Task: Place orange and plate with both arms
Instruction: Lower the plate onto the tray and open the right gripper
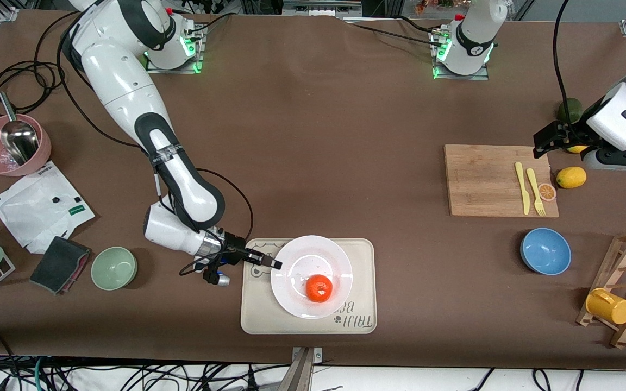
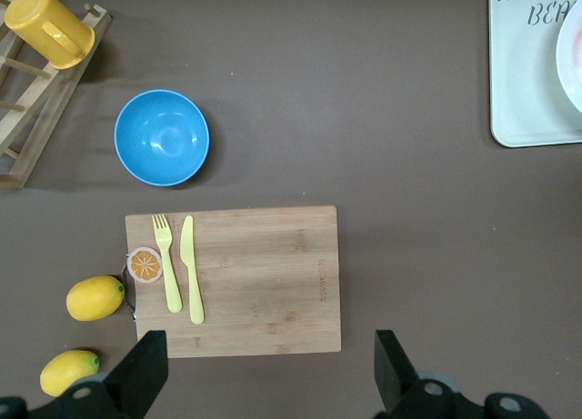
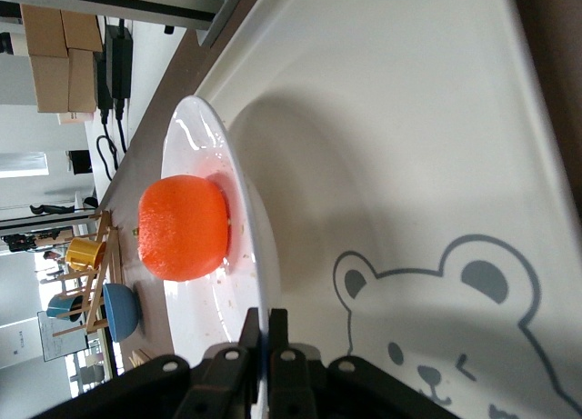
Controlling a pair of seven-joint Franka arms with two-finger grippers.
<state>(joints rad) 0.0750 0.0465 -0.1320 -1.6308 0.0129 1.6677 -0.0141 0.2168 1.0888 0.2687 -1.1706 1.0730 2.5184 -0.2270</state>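
R gripper jaws clamp plate rim, orange on it, over tray for set-down; L gripper waits, jaws released, above board.

Orange sitting on the plate, plate held just above the tray near the front edge of the counter. Right hand pinched on the plate's rim at the side toward the right arm's end. Small bowl beside the tray, further toward that end. Left hand up over the edge of the cutting board at the left arm's end. Fork and knife lying side by side on the board. Another bowl nearer the front camera than the board, rack beside it.
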